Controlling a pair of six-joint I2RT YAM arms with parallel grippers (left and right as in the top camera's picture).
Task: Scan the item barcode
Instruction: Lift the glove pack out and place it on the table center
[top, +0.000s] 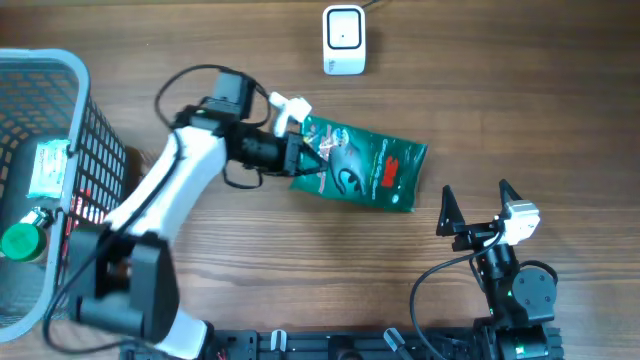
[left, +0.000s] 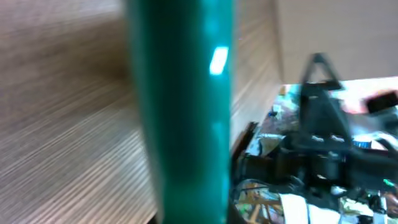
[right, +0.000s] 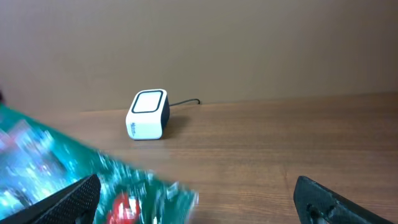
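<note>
The item is a green foil packet (top: 365, 165) with a red patch, held slantwise above mid-table. My left gripper (top: 300, 152) is shut on its left end. In the left wrist view the packet (left: 180, 112) shows as a blurred green band straight ahead; my own fingers are hidden there. No barcode shows in any view. The white scanner (top: 343, 40) stands at the far edge, apart from the packet. My right gripper (top: 476, 200) stands open near the front right, with nothing between its fingers. From the right wrist I see the scanner (right: 148, 114) ahead and the blurred packet (right: 74, 180) at lower left.
A wire basket (top: 60, 70) stands at the left edge and holds a green-capped bottle (top: 22, 242) and a small pack. The scanner's cable runs off the back. The right arm (left: 323, 143) shows beyond the packet in the left wrist view.
</note>
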